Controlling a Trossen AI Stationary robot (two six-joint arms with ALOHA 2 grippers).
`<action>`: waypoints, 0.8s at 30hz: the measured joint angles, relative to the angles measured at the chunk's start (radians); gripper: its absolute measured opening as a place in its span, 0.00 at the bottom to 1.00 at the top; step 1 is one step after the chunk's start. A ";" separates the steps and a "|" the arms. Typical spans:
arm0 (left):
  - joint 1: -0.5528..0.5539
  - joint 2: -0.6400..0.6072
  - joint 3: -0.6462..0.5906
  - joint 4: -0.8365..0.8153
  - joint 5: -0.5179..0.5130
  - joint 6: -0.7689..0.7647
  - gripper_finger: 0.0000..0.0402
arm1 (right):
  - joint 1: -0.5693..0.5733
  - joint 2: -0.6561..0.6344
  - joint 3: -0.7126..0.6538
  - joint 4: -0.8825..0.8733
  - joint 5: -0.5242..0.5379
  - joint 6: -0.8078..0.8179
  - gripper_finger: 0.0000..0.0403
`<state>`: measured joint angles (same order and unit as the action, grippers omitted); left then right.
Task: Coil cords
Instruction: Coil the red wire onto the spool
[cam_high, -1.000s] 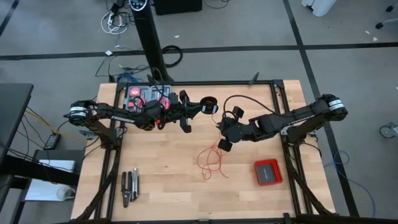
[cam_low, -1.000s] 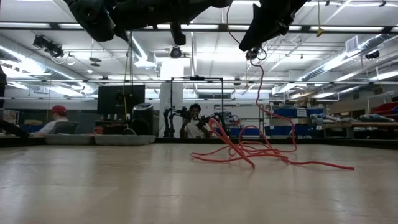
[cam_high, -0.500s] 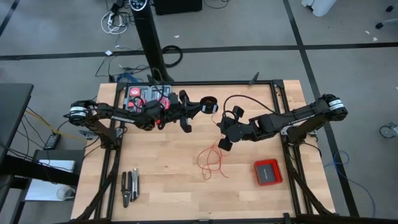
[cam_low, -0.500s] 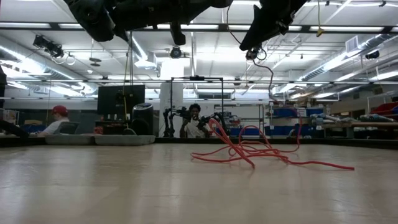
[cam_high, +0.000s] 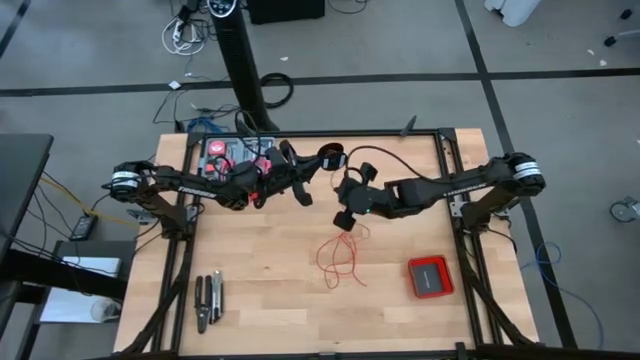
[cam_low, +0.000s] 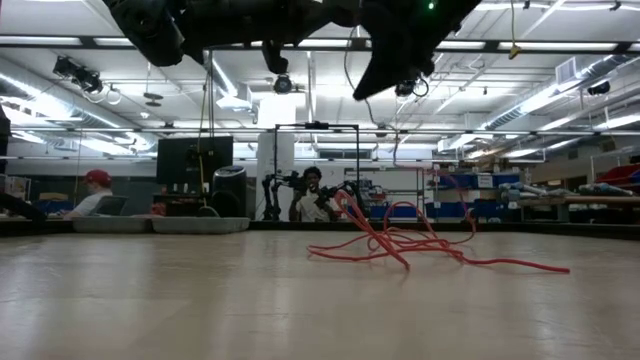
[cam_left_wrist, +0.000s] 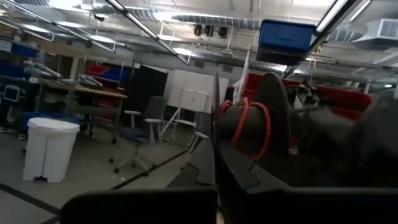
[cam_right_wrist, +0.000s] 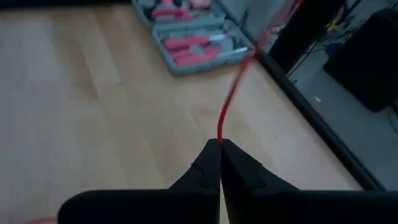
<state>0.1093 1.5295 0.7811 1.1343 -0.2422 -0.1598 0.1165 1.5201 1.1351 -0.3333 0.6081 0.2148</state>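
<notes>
Dark arms (white lettering), black cables.

red wire (cam_right_wrist: 233, 99): blurred beyond fingers | spool (cam_left_wrist: 273, 118): partly behind fingers | low view: arms cut off at top

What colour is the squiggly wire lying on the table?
Red. The wire shows best in the low view, lying in loose loops on the wooden table.

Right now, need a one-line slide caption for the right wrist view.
Right gripper shut on the thin red wire, which runs taut from its fingertips over the wooden table toward a grey tool case.
</notes>
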 joint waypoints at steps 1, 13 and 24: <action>0.000 0.000 0.000 -0.001 0.000 -0.001 0.00 | -0.002 0.016 0.000 0.014 -0.004 -0.009 0.00; 0.000 0.000 0.000 -0.085 -0.166 -0.023 0.00 | 0.046 0.079 0.000 0.220 0.051 -0.176 0.04; 0.000 0.000 0.000 -0.204 -0.183 0.086 0.00 | 0.005 0.075 0.072 0.102 0.009 -0.245 0.02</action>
<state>0.1093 1.5295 0.7807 0.9302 -0.4250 -0.0741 0.1211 1.5954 1.2071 -0.2309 0.6168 -0.0297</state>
